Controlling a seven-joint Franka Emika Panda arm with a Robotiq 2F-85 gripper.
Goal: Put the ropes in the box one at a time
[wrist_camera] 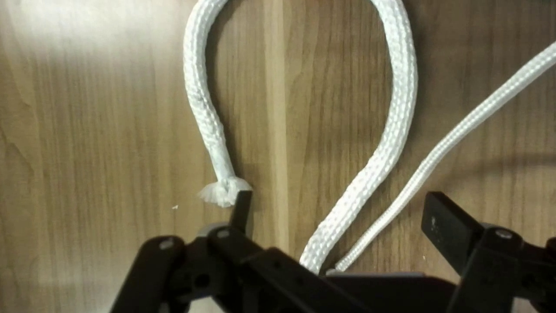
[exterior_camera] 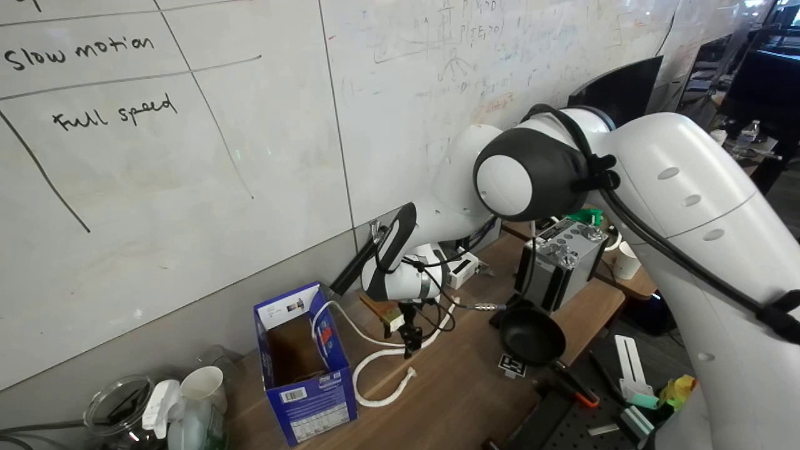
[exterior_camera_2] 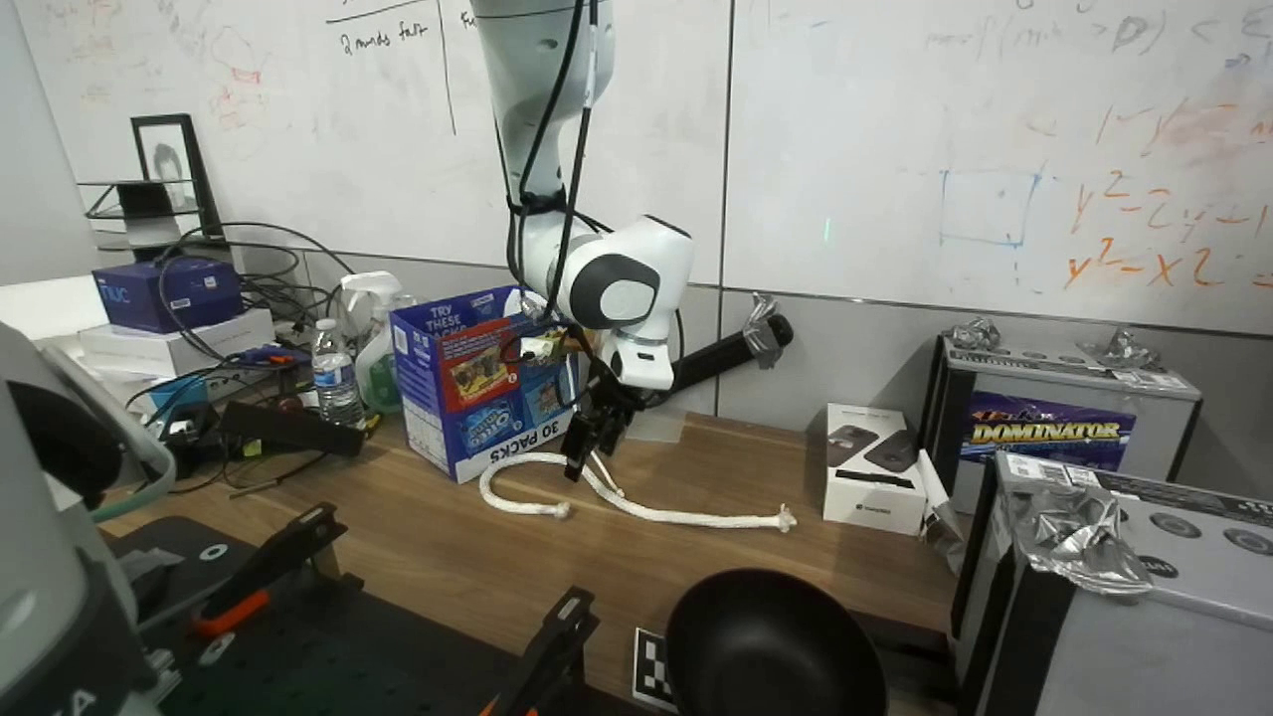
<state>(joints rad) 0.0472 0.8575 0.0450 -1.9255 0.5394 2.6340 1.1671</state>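
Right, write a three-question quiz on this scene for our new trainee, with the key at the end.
1. Multiple choice: which rope reaches up to the rim of the box in an exterior view?
a) the thick rope
b) the thin rope
c) both
2. True or false: in the wrist view, the claw stands open and holds nothing.
3. Short answer: what black cooking item shows in both exterior views?

Key: 1. b. 2. True. 3. A pan.
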